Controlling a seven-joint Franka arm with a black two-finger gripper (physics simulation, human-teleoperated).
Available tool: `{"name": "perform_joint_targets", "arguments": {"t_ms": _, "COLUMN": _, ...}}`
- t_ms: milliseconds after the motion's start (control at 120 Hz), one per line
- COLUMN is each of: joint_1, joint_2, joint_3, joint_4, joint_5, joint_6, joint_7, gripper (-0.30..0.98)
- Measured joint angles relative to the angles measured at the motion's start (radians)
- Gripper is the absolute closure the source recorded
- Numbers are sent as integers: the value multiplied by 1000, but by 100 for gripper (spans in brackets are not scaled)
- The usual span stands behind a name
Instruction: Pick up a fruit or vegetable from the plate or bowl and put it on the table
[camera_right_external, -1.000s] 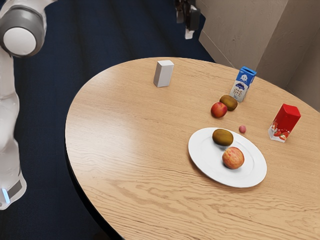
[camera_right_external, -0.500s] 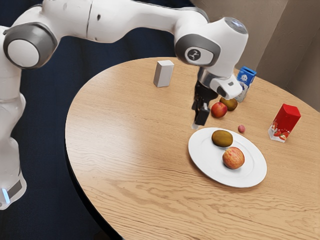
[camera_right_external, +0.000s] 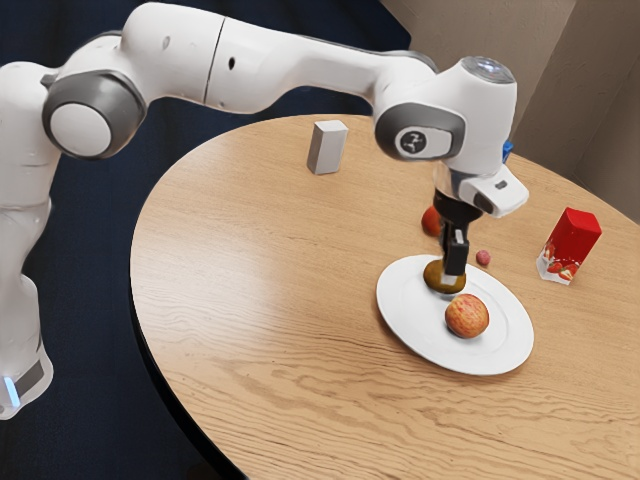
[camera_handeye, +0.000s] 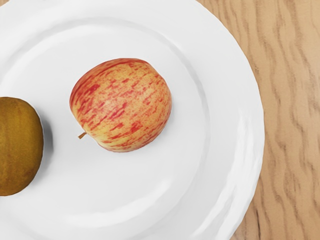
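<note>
One arm (camera_right_external: 310, 72) has moved over one plate (camera_right_external: 410, 318) holding one kiwi (camera_right_external: 434, 274), one apple (camera_right_external: 467, 317).

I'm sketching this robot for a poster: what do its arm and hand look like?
The arm is glossy white, with smooth, rounded segments and broad grey rings around its joint caps. A dark round logo marks one cap, and a pale blue strip glows low down. The hand is black and angular.
</note>
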Motion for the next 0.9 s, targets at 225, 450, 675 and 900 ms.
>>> {"name": "perform_joint_targets", "arguments": {"t_ms": 225, "joint_1": 14, "joint_2": 86, "joint_3": -2, "joint_4": 33, "joint_5": -26, "joint_6": -14, "joint_7": 9, "gripper": 2}}
{"name": "perform_joint_targets", "arguments": {"t_ms": 450, "joint_1": 76, "joint_2": 157, "joint_3": -66, "joint_4": 98, "joint_5": -36, "joint_6": -14, "joint_7": 18, "gripper": 2}}
{"name": "perform_joint_targets", "arguments": {"t_ms": 675, "joint_1": 113, "joint_2": 232, "joint_3": -100, "joint_4": 149, "joint_5": -41, "joint_6": 39, "joint_7": 28, "gripper": 3}}
{"name": "perform_joint_targets", "arguments": {"t_ms": 900, "joint_1": 144, "joint_2": 268, "joint_3": -116, "joint_4": 157, "joint_5": -41, "joint_6": 122, "joint_7": 35, "gripper": 3}}
